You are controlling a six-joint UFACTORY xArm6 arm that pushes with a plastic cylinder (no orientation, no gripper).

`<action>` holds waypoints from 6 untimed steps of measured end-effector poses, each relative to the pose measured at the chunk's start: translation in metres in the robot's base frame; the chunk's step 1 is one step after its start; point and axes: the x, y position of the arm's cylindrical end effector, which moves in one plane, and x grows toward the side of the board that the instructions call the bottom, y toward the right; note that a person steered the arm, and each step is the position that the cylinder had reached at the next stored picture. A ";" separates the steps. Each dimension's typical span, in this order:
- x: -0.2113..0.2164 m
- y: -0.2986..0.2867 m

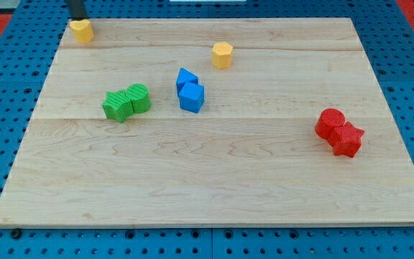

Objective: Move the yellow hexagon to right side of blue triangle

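Note:
The yellow hexagon point(222, 55) sits on the wooden board, toward the view's top, above and to the right of the blue pair. The blue triangle point(186, 78) touches a blue cube point(192, 97) just below it, near the board's middle. My tip point(78, 19) is at the view's top left, right above a second yellow block point(82, 31) at the board's top left corner, touching or nearly touching it. The tip is far to the left of the yellow hexagon and the blue triangle.
Two green blocks point(126, 103) lie side by side left of the blue pair. Two red blocks point(339, 132) lie together at the view's right. The wooden board point(207, 180) rests on a blue pegboard surface.

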 end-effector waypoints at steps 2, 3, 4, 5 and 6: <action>0.007 0.136; 0.050 0.254; 0.105 0.282; 0.144 0.290; 0.100 0.345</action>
